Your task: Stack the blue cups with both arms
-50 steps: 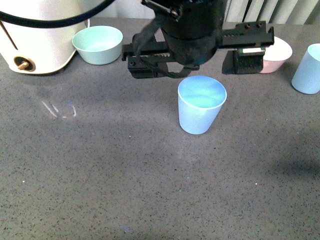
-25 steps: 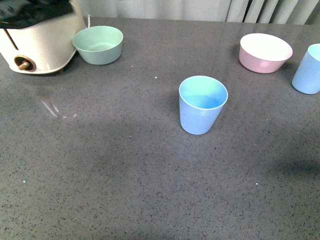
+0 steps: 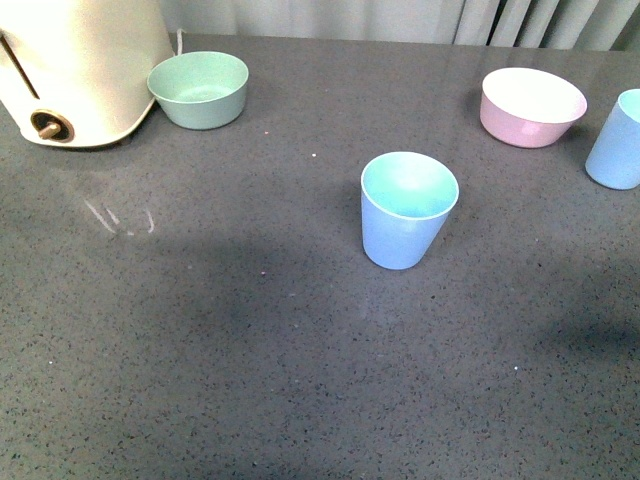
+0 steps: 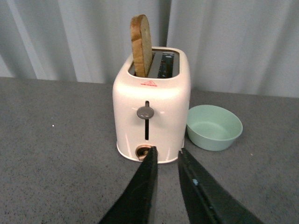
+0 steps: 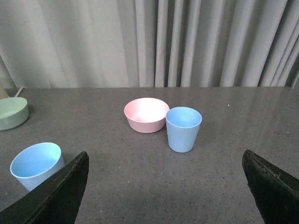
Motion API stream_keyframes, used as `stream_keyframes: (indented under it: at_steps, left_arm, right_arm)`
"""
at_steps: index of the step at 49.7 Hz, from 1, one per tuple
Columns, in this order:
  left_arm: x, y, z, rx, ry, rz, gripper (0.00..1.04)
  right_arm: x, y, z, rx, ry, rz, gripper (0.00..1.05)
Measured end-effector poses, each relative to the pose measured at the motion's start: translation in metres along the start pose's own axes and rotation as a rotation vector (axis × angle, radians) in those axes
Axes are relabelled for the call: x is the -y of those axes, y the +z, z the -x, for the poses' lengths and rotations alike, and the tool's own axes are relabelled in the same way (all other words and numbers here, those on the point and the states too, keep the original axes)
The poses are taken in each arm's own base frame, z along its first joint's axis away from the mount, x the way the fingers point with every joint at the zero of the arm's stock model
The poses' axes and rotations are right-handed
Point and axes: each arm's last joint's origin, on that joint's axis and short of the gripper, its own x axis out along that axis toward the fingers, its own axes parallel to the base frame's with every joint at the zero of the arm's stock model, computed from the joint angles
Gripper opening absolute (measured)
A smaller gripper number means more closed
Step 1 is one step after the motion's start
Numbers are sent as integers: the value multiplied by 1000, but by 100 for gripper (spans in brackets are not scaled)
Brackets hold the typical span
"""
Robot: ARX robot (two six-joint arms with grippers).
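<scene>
Two blue cups are showing; how are they sitting? — Reader

Both are standing upright, long axis vertical, mouths opening upward, narrow bases resting on the countertop. The nearer cup is sitting mid-table. The other cup is standing at the right edge of the front view, near the pink bowl and well apart from its twin. — Legend

What is differing from a second ago? — Reader

The black arm that was hanging over the nearer cup is no longer appearing in the front view, and the cup is keeping its place. The left gripper is pointing at the toaster, jaws drawn almost together on nothing. The right gripper is holding its jaws wide apart, empty. Grey speckled stone is carrying a mint bowl, and pale pleated curtains are closing the background. — Legend
</scene>
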Motion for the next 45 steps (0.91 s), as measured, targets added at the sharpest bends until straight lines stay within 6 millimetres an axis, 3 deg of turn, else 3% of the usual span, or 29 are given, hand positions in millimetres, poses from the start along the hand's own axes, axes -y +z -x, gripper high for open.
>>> stream_keyframes:
  at_steps: [2, 19, 45]
  left_arm:
    - [-4, 2, 5, 10, -17, 1, 2]
    - [-11, 2, 37, 13, 7, -6, 2]
    - [-11, 3, 70, 17, 5, -7, 2]
  right_arm:
    - [0, 0, 0, 0, 0, 0, 96]
    - [0, 0, 0, 0, -3, 0, 96]
    - [0, 0, 0, 0, -3, 0, 96]
